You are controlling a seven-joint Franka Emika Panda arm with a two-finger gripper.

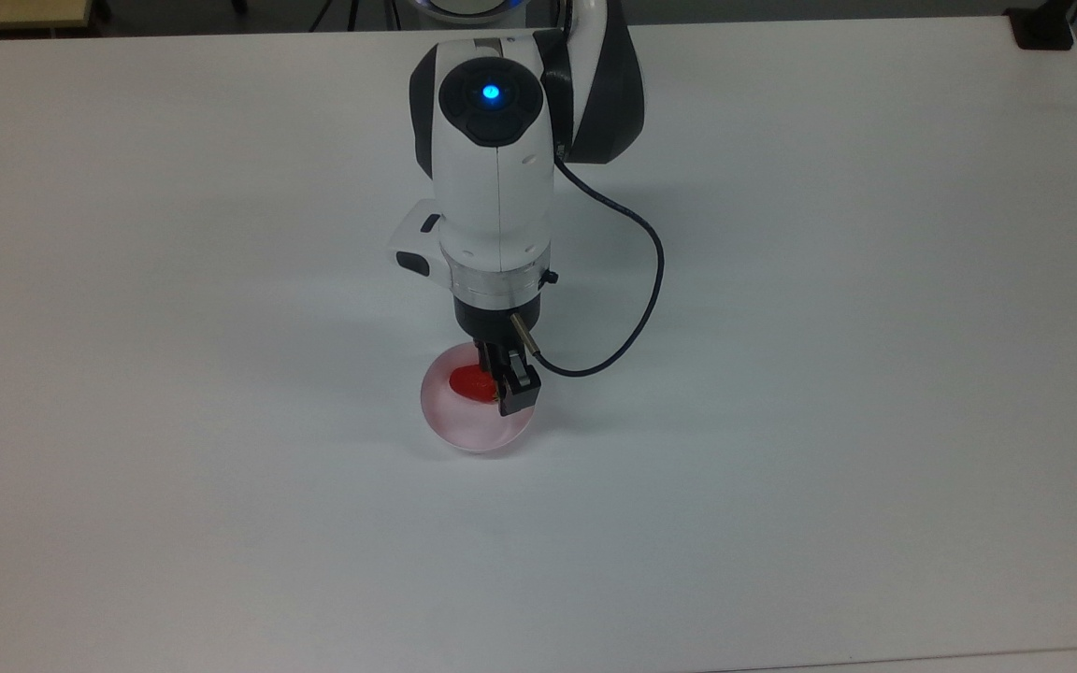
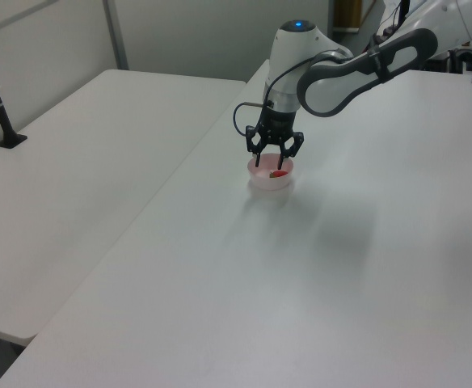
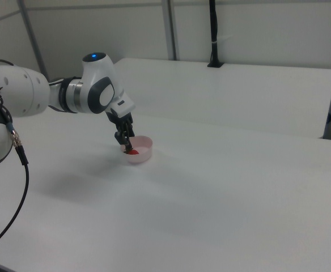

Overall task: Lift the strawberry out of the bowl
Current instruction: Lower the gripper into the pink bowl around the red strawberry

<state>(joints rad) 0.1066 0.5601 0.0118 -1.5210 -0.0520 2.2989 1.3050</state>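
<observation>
red strawberry [image 1: 466, 382] in pink bowl [image 1: 464, 432]
</observation>
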